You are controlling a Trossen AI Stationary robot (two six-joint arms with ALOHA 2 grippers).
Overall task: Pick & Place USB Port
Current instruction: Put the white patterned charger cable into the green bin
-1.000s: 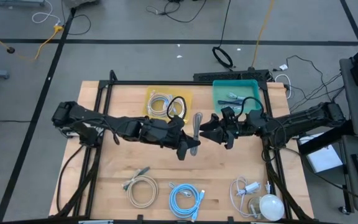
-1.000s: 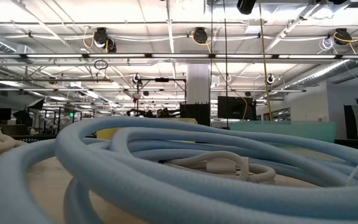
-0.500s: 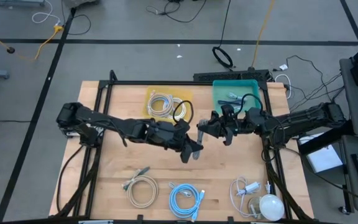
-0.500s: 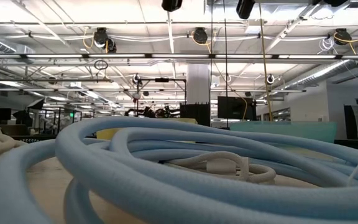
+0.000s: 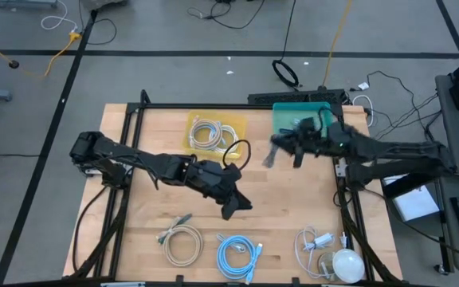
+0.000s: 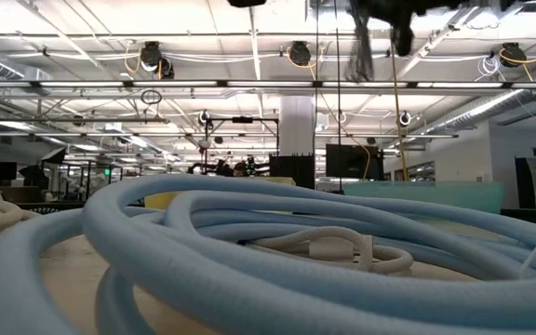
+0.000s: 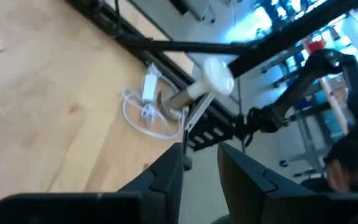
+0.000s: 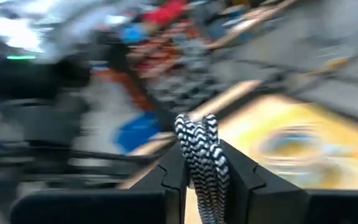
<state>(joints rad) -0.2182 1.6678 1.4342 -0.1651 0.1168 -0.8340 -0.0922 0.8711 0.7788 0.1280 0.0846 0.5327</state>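
Note:
A black-and-white braided USB cable [image 8: 199, 140] hangs in my right gripper [image 5: 276, 146], which is shut on it above the table's far middle, just left of the teal bin [image 5: 305, 119]. The low view shows the cable [image 6: 361, 51] dangling high over the tabletop. My left gripper [image 5: 240, 206] stands open over the table's middle, with nothing between its fingers [image 7: 166, 177]. My right gripper pinches the bundled braided cable [image 8: 202, 163] between its two fingers [image 8: 169, 177], with several strands side by side in the gap. The fingers come about level from the table's right side. The cable hangs below them [image 5: 266, 158], lifted clear of the table.
A yellow tray [image 5: 237, 126] at the back holds a white cable coil [image 5: 208, 132]. Along the near edge lie a beige coil [image 5: 183, 241], a light blue coil [image 5: 237, 255], a white charger with its cord [image 5: 313, 243] and a white round lamp [image 5: 345, 263].
My right gripper has shut on the braided cable that my left gripper held up. My left gripper has opened, let go and sunk a little toward the near edge. My right gripper has carried the cable toward the far right, near the teal bin, rolling as it went.

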